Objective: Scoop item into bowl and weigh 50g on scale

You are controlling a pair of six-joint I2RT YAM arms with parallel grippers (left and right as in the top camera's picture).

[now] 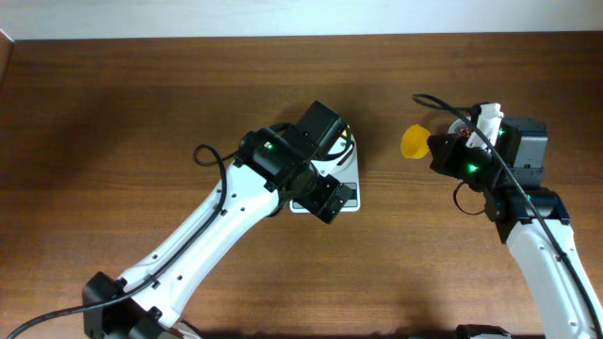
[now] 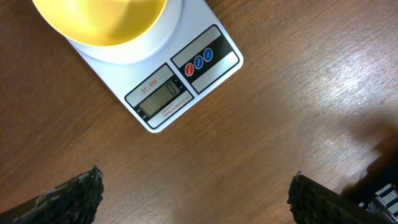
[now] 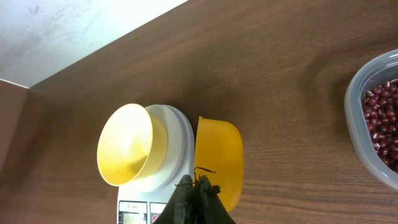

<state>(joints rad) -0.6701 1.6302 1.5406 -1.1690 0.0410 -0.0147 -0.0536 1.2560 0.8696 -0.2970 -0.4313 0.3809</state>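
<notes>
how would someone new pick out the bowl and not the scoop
On the brown table, find the white scale near the middle. The bowl sits on its round platform: pale yellow, round, empty. The scoop beside it is darker orange-yellow and held by the right gripper.

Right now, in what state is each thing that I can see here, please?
bowl: standing on the scale, empty.
scale: switched on, display shows 0.
scoop: held up, no beans in it.
tub: uncovered, holds beans.
left fingers: open, empty.
right fingers: shut on the scoop.
</notes>
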